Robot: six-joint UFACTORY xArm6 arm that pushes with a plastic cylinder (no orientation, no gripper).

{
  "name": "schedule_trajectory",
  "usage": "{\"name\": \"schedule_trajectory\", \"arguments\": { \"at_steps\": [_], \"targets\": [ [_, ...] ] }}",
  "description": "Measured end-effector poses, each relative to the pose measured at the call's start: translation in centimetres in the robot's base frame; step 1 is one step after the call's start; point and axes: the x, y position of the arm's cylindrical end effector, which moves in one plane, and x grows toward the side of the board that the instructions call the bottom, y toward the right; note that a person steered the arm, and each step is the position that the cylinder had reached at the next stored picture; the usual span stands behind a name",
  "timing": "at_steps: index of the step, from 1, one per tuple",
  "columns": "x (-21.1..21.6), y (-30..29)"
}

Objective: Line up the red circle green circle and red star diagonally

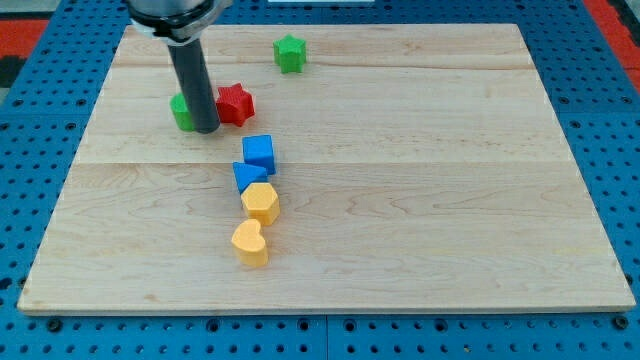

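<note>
While my tip (207, 129) touches red star (236, 104).

Wooden board (450, 200) filling most of frame, pale planks with grain running left to right. Around it, blue pegboard surface (620, 120) with rows of holes; red patch at upper right corner.

Green star block (290, 53) near top edge of board, a bit left of centre, well apart from others.

Chain of four blocks left of centre, running down toward lower part of frame: blue cube (259, 153) on top, blue triangle-like block (248, 176) touching just below, yellow hexagon block (261, 202) touching under that, yellow heart block (250, 243) lowest, just beside hexagon.
</note>
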Motion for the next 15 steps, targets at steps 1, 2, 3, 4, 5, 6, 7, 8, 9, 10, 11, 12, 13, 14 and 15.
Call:
{"name": "schedule_trajectory", "arguments": {
  "at_steps": [1,2,3,4,5,6,7,8,9,10,11,12,13,14,15],
  "targets": [
    [0.0,-2.6],
    [0.7,-2.6],
    [1.3,-4.1],
    [1.2,-7.9],
    [0.6,-9.1],
    [-1.6,-9.0],
    [-2.4,-4.9],
    [-2.4,-4.5],
    [1.4,-4.5],
    [3.7,1.3],
    [-0.2,7.8],
    [-2.1,13.0],
    [-4.5,10.8],
    [-5.2,9.8],
    [-6.9,9.3]
  ]
}}
